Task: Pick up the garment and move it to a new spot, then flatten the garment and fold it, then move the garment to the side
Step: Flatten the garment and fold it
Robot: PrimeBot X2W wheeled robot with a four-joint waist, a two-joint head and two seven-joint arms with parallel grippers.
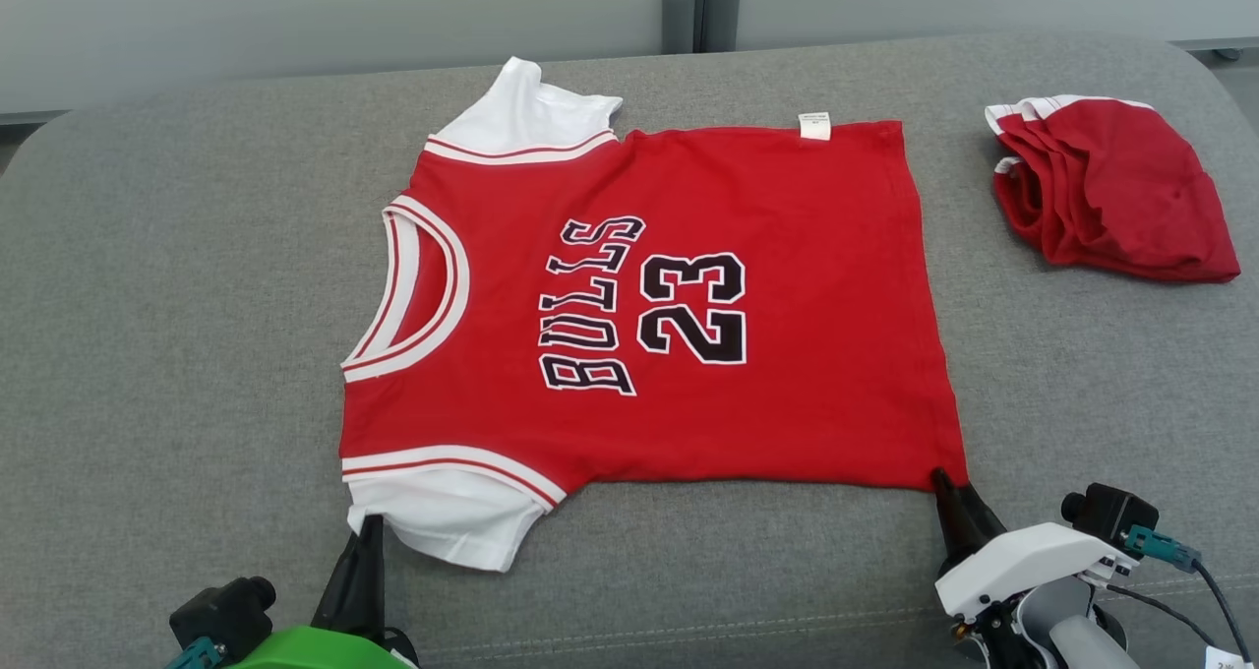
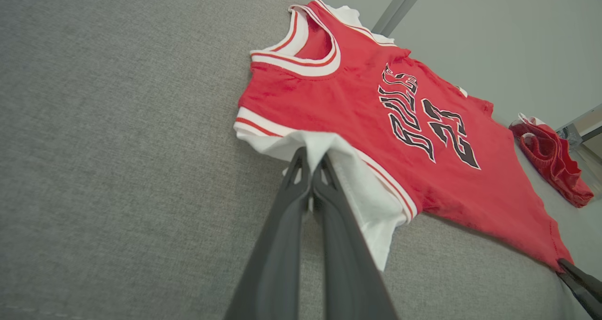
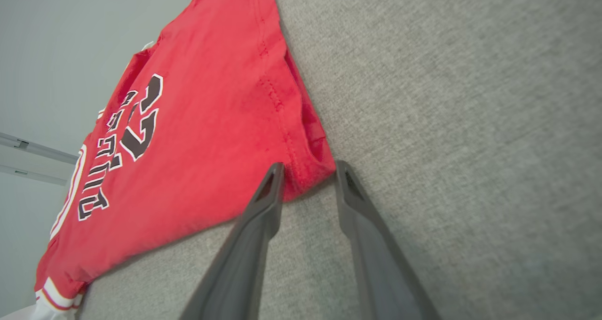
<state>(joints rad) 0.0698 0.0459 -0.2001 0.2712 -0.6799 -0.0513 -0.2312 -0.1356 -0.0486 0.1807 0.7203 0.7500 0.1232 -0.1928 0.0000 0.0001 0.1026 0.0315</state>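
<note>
Starting at the near edge, the white sleeve [image 1: 443,512] of the red shirt [image 1: 639,305] is being pinched by the left tool [image 2: 312,156]. Its two dark fingers are being pressed tight together on the cloth. At the other near end, the bottom corner [image 3: 305,176] of the shirt is being straddled by the right tool [image 3: 308,169]. Its fingers are being kept partly apart, one on each side of the cloth, and no tight pinch is being shown.

The shirt is being shown spread flat, front up, in the middle of the grey cushion [image 1: 148,305]. Its neck is being pointed to the robot's left and its bottom edge to the right. So the flattening looks done, and the fold is likely the step being started. For the next move, the right fingers would need to be squeezed onto the corner. Then both near ends would need to be lifted together and carried over to the far edge, low and even, so the cloth is not bunched.

Farther off, at the far right, a second red garment [image 1: 1111,192] is being shown in a loose heap, well apart from the shirt. The cushion looks soft and woven, with rounded far corners. Behind it, a pale grey wall [image 1: 295,20] and two grey posts [image 1: 700,5] are being seen.
</note>
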